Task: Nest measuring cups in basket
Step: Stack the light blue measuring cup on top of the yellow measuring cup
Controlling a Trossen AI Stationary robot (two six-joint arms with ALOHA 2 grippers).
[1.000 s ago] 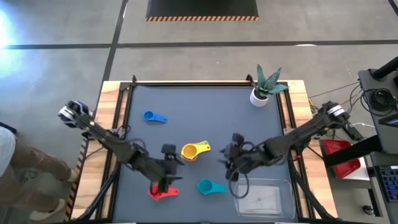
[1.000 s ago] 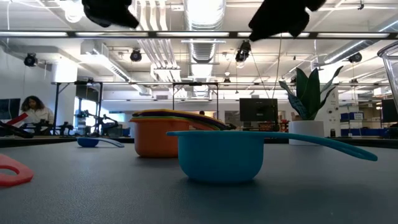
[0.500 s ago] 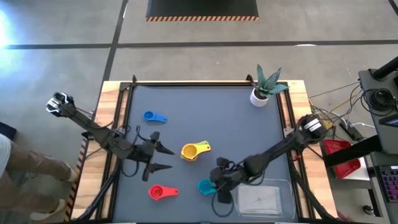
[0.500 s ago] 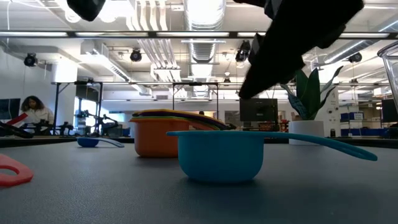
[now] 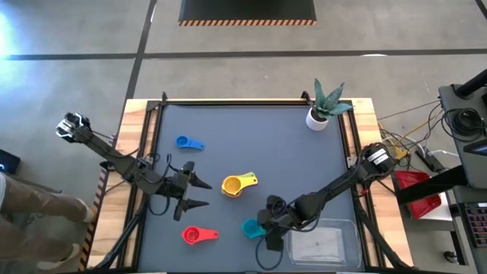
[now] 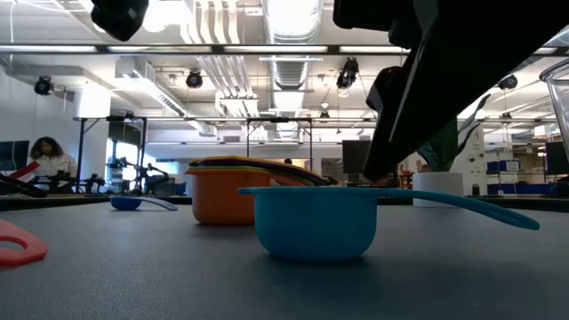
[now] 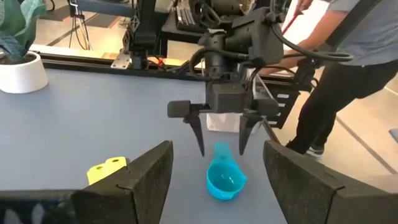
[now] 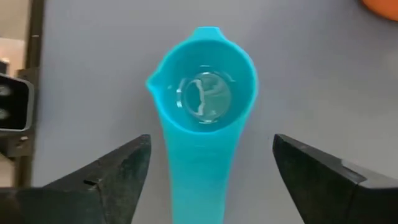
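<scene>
Measuring cups: none are in the basket [image 5: 323,245] yet, by my reading. The clear basket sits empty on the bench [image 5: 251,144]. A nested stack [image 5: 236,185], yellow on top over orange, stands near the basket; how many cups it holds I cannot tell. Blue cup [image 5: 187,143] and red cup [image 5: 198,235] lie loose, well apart from the basket. Teal cup [image 8: 204,118] lies just beside the basket. I have the right claw [image 7: 219,134] over its handle, fingers spread wide, straddling the handle, holding nothing. Left claw [image 5: 195,193] waits spread and empty, near the stack.
</scene>
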